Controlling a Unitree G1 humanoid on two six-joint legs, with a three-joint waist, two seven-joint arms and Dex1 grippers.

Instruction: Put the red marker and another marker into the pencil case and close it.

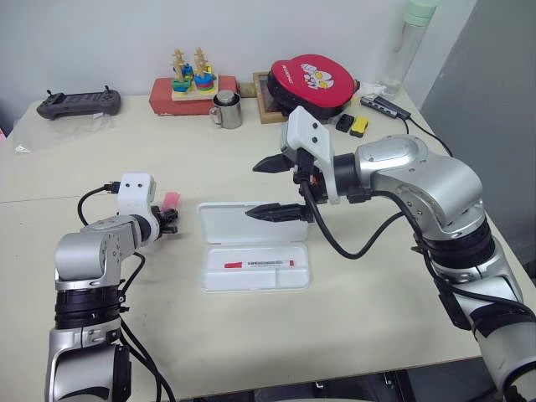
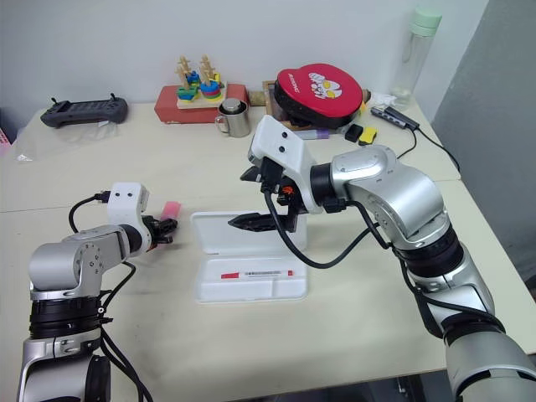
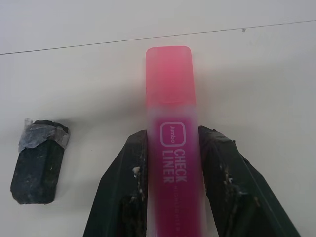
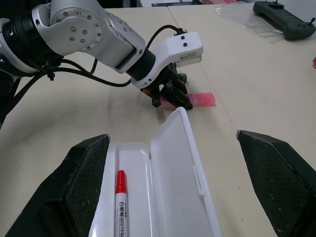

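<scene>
Left gripper (image 3: 170, 163): clamping the pink highlighter (image 3: 171, 123); lifting level keeps it square.
Right gripper (image 4: 173, 173): hovering agape over the pencil case (image 1: 251, 251).

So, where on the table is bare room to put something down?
Bare table lies right of the pencil case, also in front of it. Another free patch lies between the controller and the left gripper. The back edge is crowded: stacking toy, steel mug, red pouch.
</scene>
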